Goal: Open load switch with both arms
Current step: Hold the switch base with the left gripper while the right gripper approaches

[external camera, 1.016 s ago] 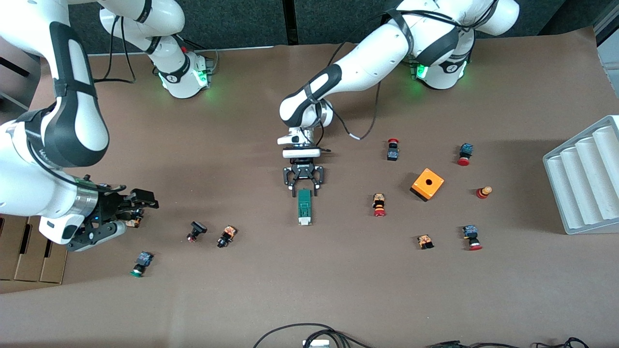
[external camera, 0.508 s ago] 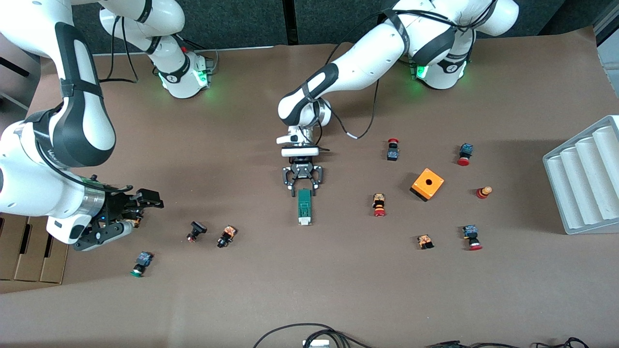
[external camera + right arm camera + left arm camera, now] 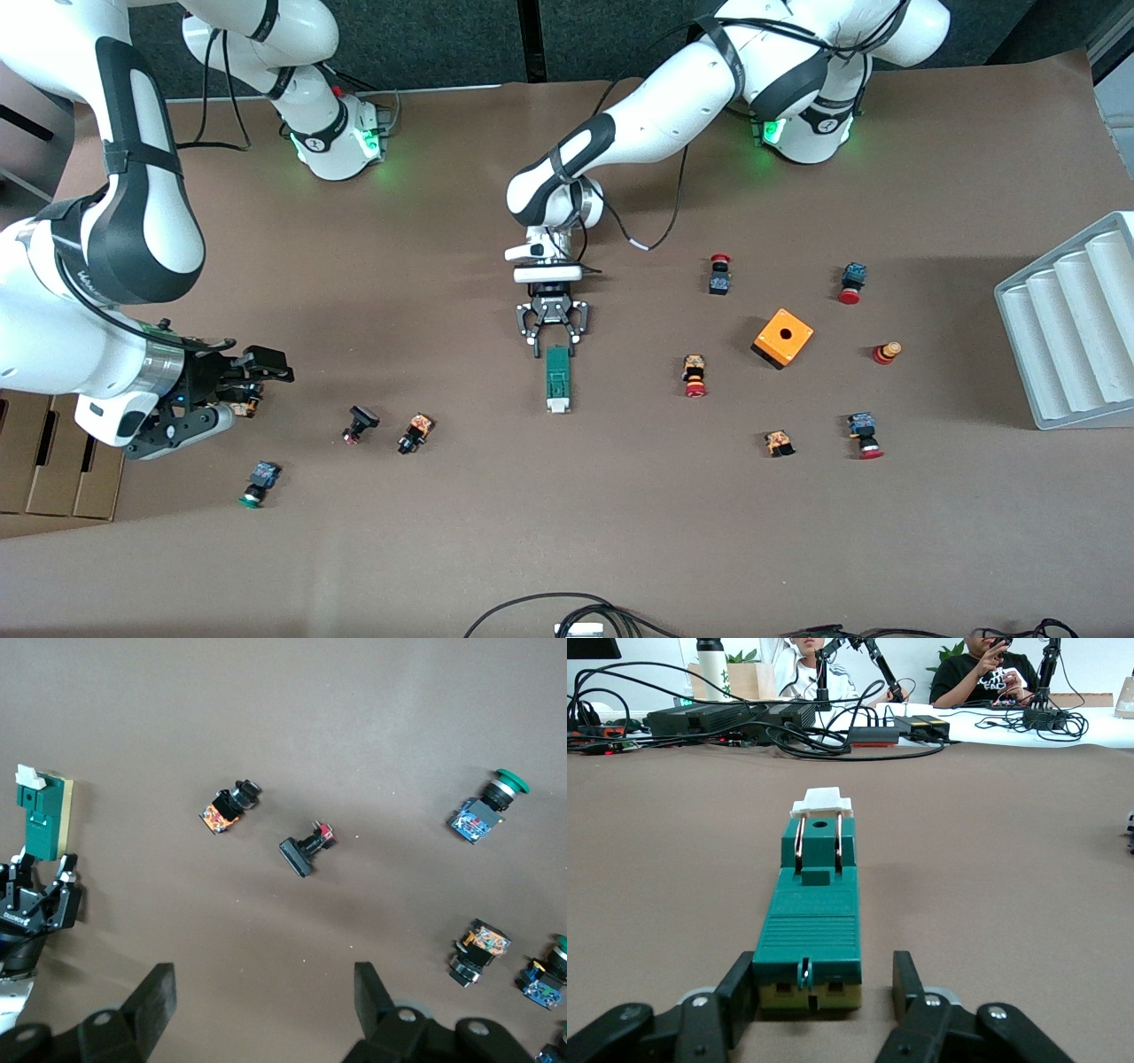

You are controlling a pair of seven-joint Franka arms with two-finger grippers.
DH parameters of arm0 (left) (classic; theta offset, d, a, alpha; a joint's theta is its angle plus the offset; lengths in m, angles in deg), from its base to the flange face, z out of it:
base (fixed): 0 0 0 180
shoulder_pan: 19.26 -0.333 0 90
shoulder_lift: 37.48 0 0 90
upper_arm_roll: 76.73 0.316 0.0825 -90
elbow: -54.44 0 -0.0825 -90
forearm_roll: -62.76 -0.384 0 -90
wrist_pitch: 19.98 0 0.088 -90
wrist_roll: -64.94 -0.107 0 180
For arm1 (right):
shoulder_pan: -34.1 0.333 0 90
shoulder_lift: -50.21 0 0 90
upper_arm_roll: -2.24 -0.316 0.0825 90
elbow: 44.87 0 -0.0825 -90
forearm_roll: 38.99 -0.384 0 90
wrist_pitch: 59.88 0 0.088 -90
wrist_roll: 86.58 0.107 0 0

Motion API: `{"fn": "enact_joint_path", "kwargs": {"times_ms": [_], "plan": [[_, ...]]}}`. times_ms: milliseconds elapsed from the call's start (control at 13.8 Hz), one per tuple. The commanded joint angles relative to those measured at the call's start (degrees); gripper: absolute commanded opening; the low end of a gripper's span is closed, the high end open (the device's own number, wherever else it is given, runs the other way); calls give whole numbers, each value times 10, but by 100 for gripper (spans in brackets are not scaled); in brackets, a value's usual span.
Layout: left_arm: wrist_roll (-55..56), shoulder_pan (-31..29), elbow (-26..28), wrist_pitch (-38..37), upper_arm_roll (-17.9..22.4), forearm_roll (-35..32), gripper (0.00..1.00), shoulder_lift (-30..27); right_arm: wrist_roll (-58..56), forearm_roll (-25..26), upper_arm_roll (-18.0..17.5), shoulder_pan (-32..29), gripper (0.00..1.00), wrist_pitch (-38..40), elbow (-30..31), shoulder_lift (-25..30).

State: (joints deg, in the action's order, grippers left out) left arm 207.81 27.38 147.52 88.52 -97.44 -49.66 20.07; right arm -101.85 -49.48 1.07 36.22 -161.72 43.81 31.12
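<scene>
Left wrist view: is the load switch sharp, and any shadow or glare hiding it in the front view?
Left wrist view: the narrow dark green load switch is sharp from its near end to its white end piece, while the background desks look softer. Front view: light is even, no glare on the brown table; only a soft shadow lies beside the orange cube with a hole; green lights glow at both arm bases.

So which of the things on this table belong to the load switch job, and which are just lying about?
Job:
- narrow dark green load switch with white end piece
- left gripper, fingers astride the switch's end
- right gripper, open, waiting over the right arm's end of the table

Lying about:
- orange cube with a hole
- scattered small push buttons
- grey ridged tray
</scene>
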Motion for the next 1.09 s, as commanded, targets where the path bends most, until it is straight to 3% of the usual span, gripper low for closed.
{"fn": "enact_joint_path", "kwargs": {"times_ms": [0, 436, 799, 1016], "plan": [[11, 11, -12, -1, 4, -4, 63, 18, -2, 6, -1, 2, 90, -5, -3, -6], [-20, 9, -12, -6, 5, -6, 42, 16, -2, 0, -4, 4, 90, -36, -3, -19], [-22, 9, -14, -6, 5, -5, 41, 15, 7, -1, -5, 39, 90, -37, -3, -28], [-19, 7, -14, -5, 5, -5, 41, 16, 19, -56, -5, 54, 81, -35, -10, -17]]}}
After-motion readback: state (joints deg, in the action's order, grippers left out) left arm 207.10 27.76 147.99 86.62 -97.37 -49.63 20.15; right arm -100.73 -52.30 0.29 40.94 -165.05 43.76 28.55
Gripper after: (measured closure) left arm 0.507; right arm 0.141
